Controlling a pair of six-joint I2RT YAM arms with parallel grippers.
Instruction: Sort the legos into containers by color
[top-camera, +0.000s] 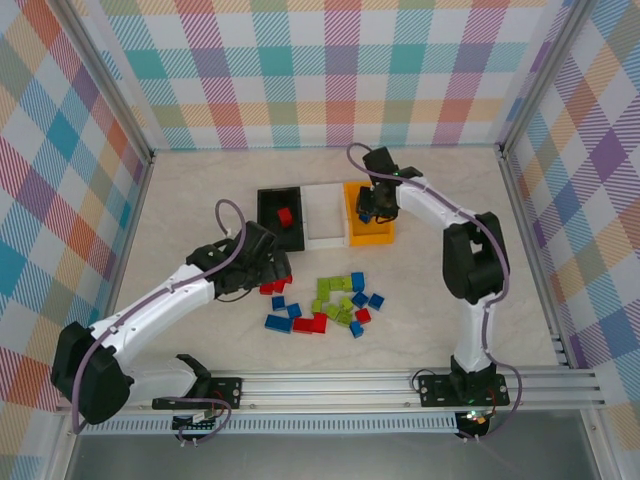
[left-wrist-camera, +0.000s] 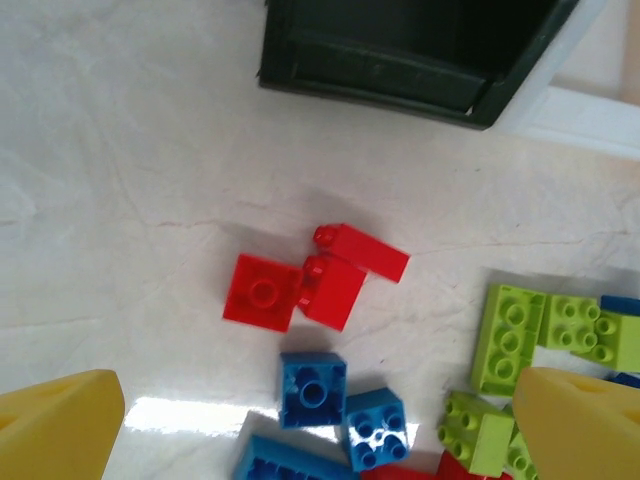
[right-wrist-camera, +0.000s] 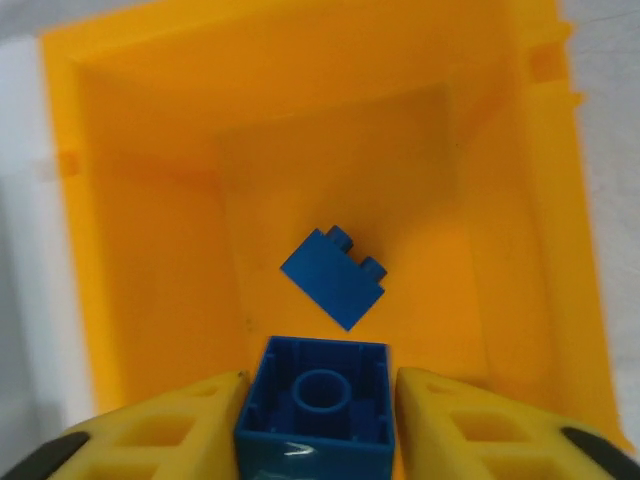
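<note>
Left arm: forearm reaching forward and right from low shoulder, wrist angled down toward table. Left gripper: pointing down, yellow fingers spread wide apart at lower corners of wrist view. Right arm: elbow raised, white forearm stretched forward and left. Right gripper: pointing down, fingertips pressed against two opposite sides of blue brick.
</note>
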